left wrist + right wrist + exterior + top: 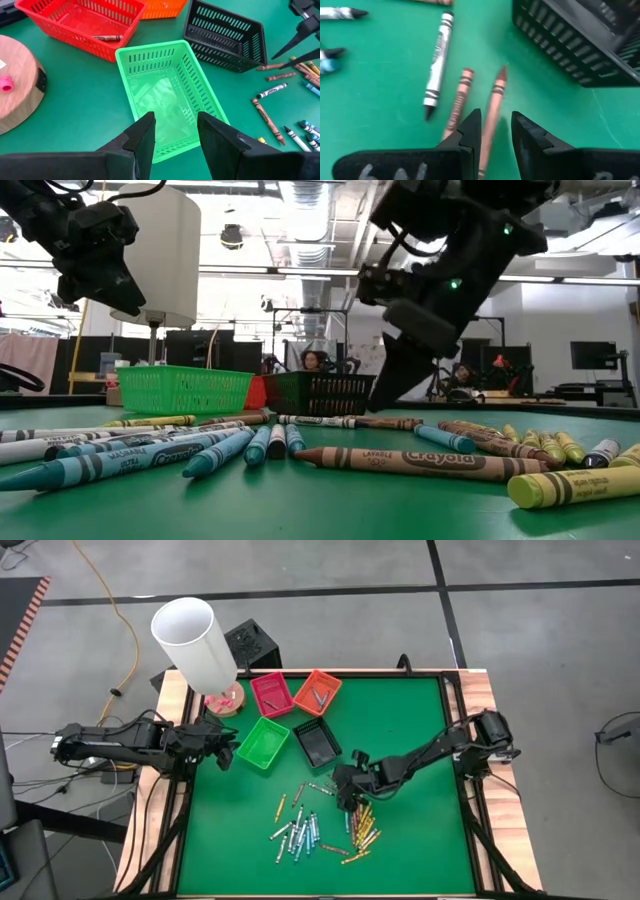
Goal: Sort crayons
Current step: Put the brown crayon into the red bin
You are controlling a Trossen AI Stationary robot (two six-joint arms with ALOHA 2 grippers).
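Note:
Crayons lie loose on the green mat: a blue and white cluster (298, 832), a yellow cluster (362, 830), and brown ones (457, 100) near the black tray (317, 743). My right gripper (495, 122) is open and low over the mat, slanting down. Its fingertips stand on either side of a red-brown crayon (496, 95) that lies flat, and I see no touch. My left gripper (175, 131) hangs open over the near end of the green tray (165, 95), with nothing between its fingers. One brown crayon (107, 38) lies in the red tray (75, 20).
The red (270, 693), orange (318, 692), green (264, 743) and black trays stand together at the far middle of the mat. A white cylinder (195, 640) on a round wooden base (226, 700) stands at the far left. The black tray's wall (570, 45) is close beside my right gripper.

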